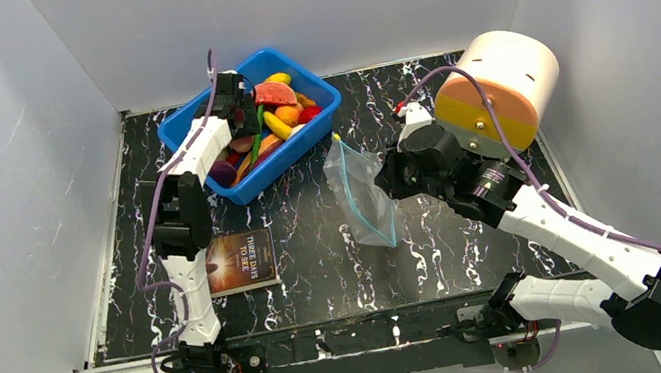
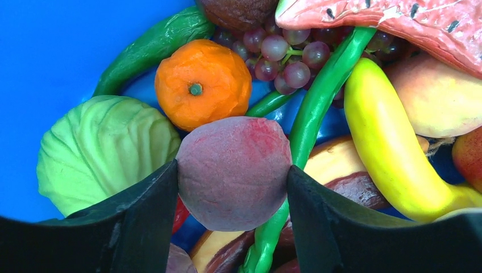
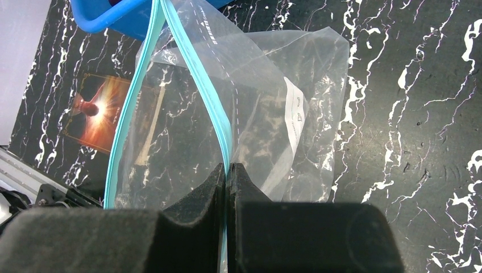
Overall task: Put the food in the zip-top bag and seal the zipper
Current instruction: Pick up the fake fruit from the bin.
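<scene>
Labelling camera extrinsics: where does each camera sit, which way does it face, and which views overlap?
Top external: high behind the bases, looking down on the table; shows both arms, left hand in the blue bin, right hand at the zip-top bag.
Left wrist: on the left arm, facing down into the bin; its two fingers press a peach.
Right wrist: on the right arm, facing down over the table; its fingers shut on the bag's zipper.
Shared: right wrist and top both show bag, bin and book.

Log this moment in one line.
left pincer: closed on peach in bin | right pincer: shut on bag rim | bag: open, empty
</scene>
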Controlling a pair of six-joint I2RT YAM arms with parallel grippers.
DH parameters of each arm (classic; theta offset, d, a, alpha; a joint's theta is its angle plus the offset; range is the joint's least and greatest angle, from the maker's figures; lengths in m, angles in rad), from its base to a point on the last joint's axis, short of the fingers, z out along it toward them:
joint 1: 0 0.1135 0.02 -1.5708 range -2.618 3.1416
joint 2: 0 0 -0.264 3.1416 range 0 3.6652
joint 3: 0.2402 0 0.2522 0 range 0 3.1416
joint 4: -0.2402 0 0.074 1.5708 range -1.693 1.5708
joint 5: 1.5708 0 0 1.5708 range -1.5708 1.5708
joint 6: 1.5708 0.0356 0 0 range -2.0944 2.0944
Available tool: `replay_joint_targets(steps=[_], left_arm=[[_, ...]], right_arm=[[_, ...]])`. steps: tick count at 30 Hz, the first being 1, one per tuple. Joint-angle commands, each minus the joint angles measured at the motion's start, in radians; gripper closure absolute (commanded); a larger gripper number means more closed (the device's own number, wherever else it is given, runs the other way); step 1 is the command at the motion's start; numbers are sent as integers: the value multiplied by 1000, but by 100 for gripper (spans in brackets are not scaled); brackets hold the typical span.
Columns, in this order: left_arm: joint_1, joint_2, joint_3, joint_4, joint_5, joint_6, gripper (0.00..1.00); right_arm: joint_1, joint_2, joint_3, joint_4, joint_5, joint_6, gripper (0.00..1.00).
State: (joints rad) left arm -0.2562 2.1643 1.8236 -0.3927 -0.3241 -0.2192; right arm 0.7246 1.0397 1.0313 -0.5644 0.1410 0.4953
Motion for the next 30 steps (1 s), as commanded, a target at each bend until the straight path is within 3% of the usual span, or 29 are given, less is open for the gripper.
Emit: replay_joint_targets(steps=[1, 20, 30], left_arm=[[4, -40, 14, -57, -6, -33, 47], [-1, -403, -211, -108, 192, -170, 57], [-5, -665, -404, -89, 436, -192, 57]], right_arm=[[0, -16, 28, 63, 0, -7, 100], [0, -23, 21, 1, 45, 35, 100], [0, 3, 15, -12, 55, 44, 100]])
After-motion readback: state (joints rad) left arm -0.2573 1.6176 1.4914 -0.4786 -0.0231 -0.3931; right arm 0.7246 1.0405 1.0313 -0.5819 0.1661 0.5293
